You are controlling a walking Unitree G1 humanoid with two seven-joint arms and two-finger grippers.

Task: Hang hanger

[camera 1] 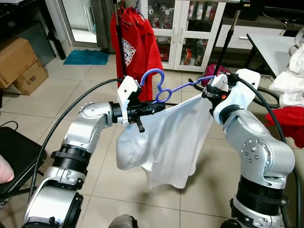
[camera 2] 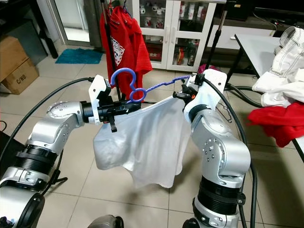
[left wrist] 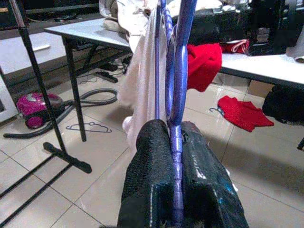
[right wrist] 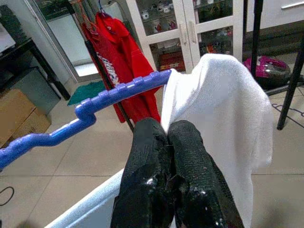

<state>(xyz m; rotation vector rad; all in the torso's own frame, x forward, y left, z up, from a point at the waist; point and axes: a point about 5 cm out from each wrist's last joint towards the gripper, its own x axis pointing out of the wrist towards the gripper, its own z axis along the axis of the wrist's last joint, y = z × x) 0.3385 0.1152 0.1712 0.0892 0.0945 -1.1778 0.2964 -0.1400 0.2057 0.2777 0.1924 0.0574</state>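
- Room: beige tiled floor; white glass-door cabinet at the back; a black clothes rack pole carries a red printed T-shirt. Brown cardboard boxes stand at the robot's left, with a teal mat beyond them.
- At the robot's right, a white tabletop carries white garments and red cloth. A magenta vacuum cleaner sits on the floor near a black stand; an empty wire hanger lies on the tiles beside it.
- Task object: blue plastic clothes hanger with a white T-shirt draped on it — held in mid-air between the two arms, in front of the rack, hook pointing up toward the red T-shirt. It is not on the rack.
- Left gripper: jaws pressed together on the hanger's blue bar near the looped neck; the bar runs out between the two black fingers.
- Right gripper: jaws closed tight — pinching the white T-shirt fabric at the hanger's far shoulder end; the ridged blue arm passes just beside the fingertips. Whether the plastic itself is also caught, I cannot tell.
- The shirt hangs slack below both grippers, well above the floor.
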